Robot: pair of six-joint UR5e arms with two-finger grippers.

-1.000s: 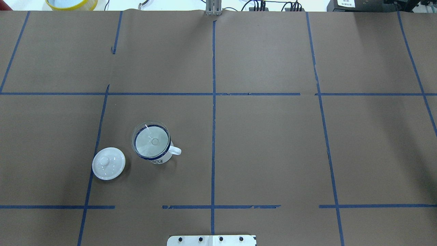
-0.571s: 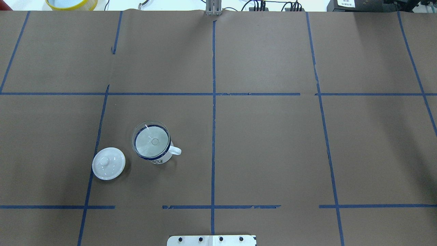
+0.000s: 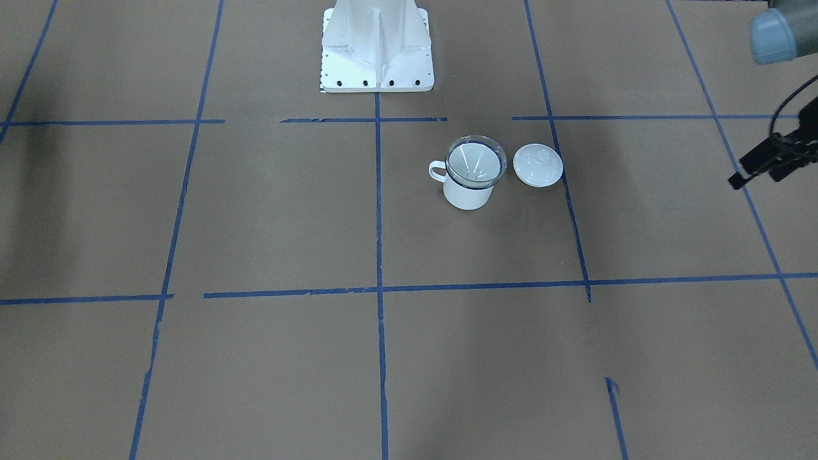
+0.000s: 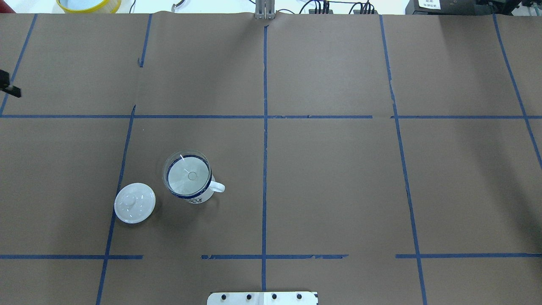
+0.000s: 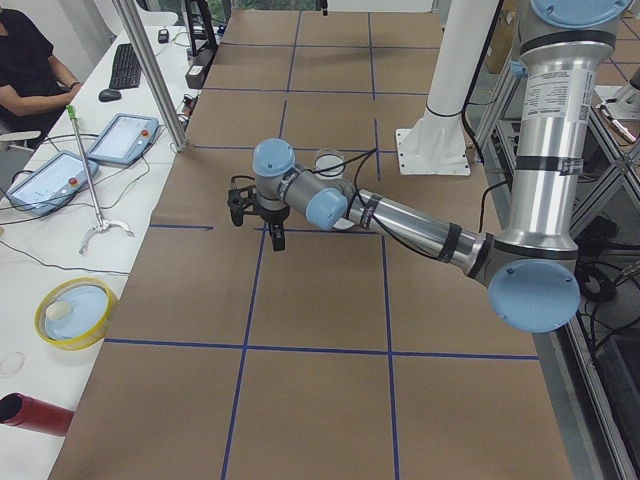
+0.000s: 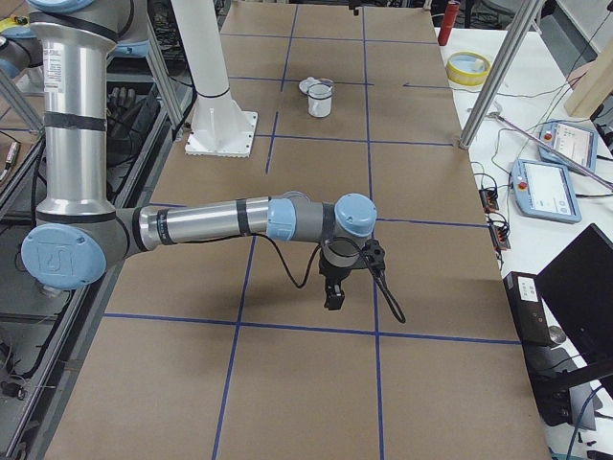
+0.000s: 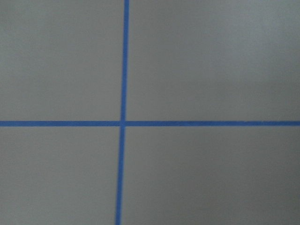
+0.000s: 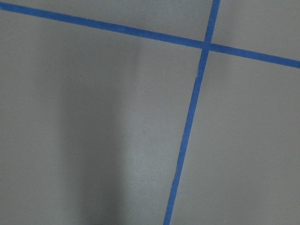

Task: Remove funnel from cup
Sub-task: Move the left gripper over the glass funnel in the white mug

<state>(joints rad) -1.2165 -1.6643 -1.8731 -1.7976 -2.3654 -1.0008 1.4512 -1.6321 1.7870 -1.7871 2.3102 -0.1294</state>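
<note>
The white cup with a dark blue rim stands upright left of the table's middle, its handle pointing right. The clear funnel sits in its mouth, wide end up. Both show in the front view, cup and funnel. My left gripper hovers far off to the cup's left, its fingers apart and empty; only its tip shows at the overhead view's left edge. My right gripper hangs over the far right of the table, seen only in the right exterior view; it is open.
A round white lid with a knob lies flat just left of the cup, apart from it. The robot's white base plate is at the near edge. A yellow-rimmed dish sits beyond the table's far left edge.
The tip of my left gripper has come into the overhead view at the left edge. The cup, funnel and lid have not moved.
</note>
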